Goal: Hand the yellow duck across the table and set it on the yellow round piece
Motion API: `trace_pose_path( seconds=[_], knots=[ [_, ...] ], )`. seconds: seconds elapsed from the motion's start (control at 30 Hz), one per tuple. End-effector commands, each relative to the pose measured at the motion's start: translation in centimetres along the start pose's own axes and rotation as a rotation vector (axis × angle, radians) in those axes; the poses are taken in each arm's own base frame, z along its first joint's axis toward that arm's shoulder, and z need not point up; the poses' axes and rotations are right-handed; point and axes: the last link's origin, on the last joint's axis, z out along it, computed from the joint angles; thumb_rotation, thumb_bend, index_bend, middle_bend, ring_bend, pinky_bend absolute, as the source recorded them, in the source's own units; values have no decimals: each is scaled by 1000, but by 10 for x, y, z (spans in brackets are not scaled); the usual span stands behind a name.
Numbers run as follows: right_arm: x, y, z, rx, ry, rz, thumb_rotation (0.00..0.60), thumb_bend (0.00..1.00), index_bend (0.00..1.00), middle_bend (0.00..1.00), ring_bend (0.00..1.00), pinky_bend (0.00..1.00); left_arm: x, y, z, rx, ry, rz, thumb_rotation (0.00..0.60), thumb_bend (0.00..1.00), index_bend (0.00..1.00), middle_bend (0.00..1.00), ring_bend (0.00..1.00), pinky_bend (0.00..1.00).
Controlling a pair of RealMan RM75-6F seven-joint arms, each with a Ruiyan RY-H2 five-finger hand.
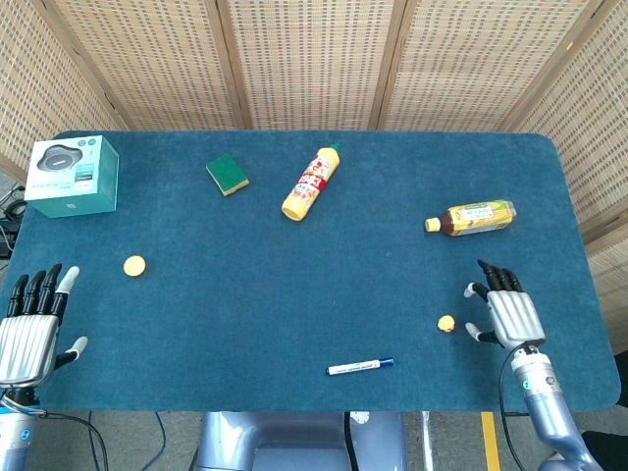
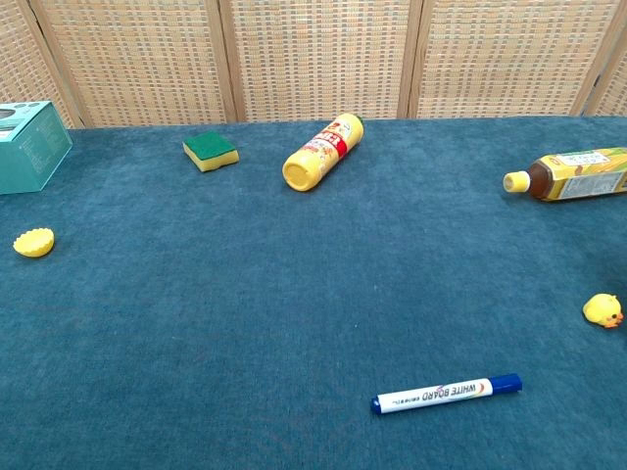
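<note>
Fingers on my right hand point(image 1: 506, 312) are partly bent, holding nothing; the hand sits palm down over the cloth near the table's right edge. The duck point(image 1: 446, 323) lies just beside it, at the hand's 9 o'clock, with a small gap between them and no contact. In the chest view the duck point(image 2: 602, 310) sits at the far right of the frame, its orange beak toward the right; neither hand shows there.

My left hand point(image 1: 29, 324) is at the near left corner of the table point(image 1: 294, 294), fingers apart and extended, nothing in them. The round piece point(image 1: 134, 265) is at that hand's 1 o'clock, well apart from it, and far across the cloth from the duck.

A pen point(image 1: 359, 367) lies at the duck's 8 o'clock, near the front edge. A tea bottle point(image 1: 471, 218) lies on its side at the duck's 12 o'clock. At the far side lie a yellow bottle point(image 1: 311, 183) on its side, a sponge point(image 1: 227, 174) to its left, and a teal box point(image 1: 71, 176) at the far left corner.
</note>
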Motion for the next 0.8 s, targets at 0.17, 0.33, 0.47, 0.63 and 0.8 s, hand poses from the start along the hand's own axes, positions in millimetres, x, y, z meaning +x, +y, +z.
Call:
trace_pose_path(
  seconds=[0.17,0.33,0.47,0.63,0.8],
  knots=[
    [-13,0,4,-13,-37,1,600,236,366,0,0,0,-1,1,0,-4,-2,5,600,189,0,0,0,0],
    [-20,-2,4,-8,-54,1,600,230,366,0,0,0,-2,2,0,-5,-3,7,600,189,0,0,0,0],
    [-26,-2,3,-7,-63,1,600,227,366,0,0,0,-1,2,0,-5,0,8,600,189,0,0,0,0],
    [-33,-2,5,-9,-78,5,600,227,367,0,0,0,-2,3,0,-8,-1,10,600,189,0,0,0,0],
    [-39,-2,10,-12,-90,10,600,227,370,0,0,0,-2,3,0,-8,1,10,600,188,0,0,0,0]
  ],
)
